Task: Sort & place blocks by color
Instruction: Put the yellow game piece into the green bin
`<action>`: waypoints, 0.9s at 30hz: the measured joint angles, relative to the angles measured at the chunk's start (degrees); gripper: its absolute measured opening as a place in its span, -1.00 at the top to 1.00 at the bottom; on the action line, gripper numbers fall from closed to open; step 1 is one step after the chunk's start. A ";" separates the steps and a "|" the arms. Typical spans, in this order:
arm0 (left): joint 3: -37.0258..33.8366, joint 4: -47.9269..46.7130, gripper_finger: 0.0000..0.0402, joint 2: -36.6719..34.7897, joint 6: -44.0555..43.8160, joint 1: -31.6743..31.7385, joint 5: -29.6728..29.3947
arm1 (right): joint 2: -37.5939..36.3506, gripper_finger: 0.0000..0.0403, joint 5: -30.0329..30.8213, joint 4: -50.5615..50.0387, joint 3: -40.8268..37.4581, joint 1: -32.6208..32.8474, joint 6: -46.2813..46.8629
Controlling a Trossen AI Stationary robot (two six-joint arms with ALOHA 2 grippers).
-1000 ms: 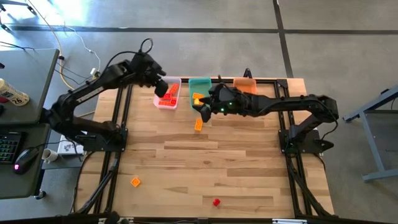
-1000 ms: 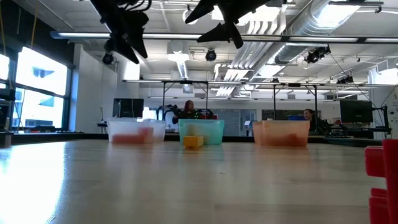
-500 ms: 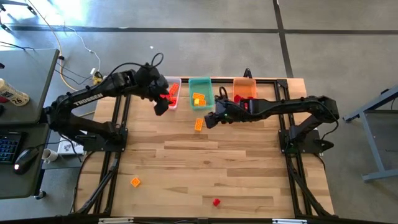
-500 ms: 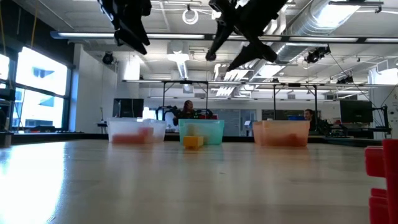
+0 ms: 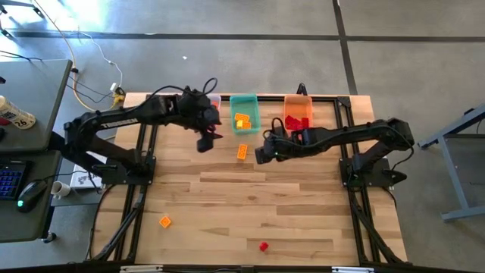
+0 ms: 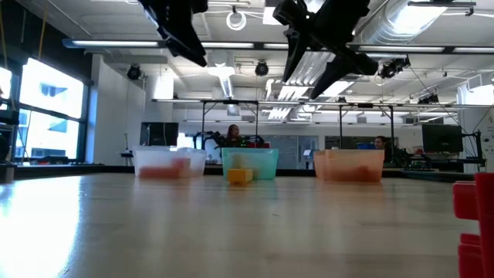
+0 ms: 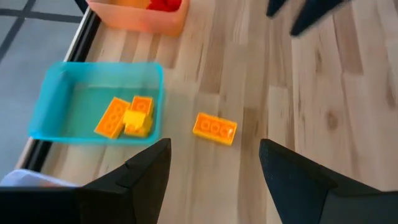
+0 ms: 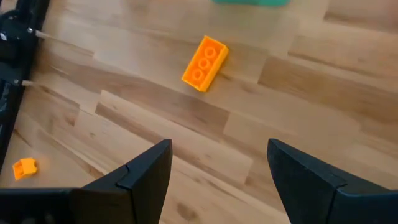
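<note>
An oblong orange block (image 5: 242, 151) lies flat on the table in front of the teal bin (image 5: 244, 114). My left gripper (image 5: 204, 141) hovers open to its left, and in the left wrist view the block (image 7: 214, 129) shows beyond my open fingers. My right gripper (image 5: 261, 152) hovers open just right of the block (image 8: 204, 63). Both are well above the table in the low view, left gripper (image 6: 182, 31) and right gripper (image 6: 316, 46). The teal bin (image 7: 43, 118) holds yellow-orange blocks (image 7: 124, 118). The orange bin (image 5: 298, 110) holds red blocks (image 5: 292, 121).
A clear bin (image 6: 168, 162) stands at the back left, partly under my left arm in the high view. A small orange block (image 5: 164, 222) and a red block (image 5: 263, 246) lie near the front edge. The red block looms at the low view's right edge (image 6: 475, 224).
My left gripper has swung away from the clear bin toward the table's near edge and right, nearing the loose orange block. My right gripper has moved from the teal bin toward the near edge, sunk a lot, rolled and tipped downward. Both have stayed open.
</note>
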 joint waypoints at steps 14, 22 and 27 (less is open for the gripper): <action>0.00 8.44 -0.31 7.56 -29.26 1.06 -3.29 | 0.00 -0.24 1.86 -14.40 0.00 1.30 3.40; 0.00 9.52 -0.32 13.39 -40.91 0.68 -5.58 | -0.02 -0.24 1.90 -22.42 0.00 -1.80 -1.14; 0.00 9.91 -0.32 17.80 -45.18 -0.09 -6.08 | -0.02 -0.24 -0.53 -22.33 0.00 -4.27 -8.89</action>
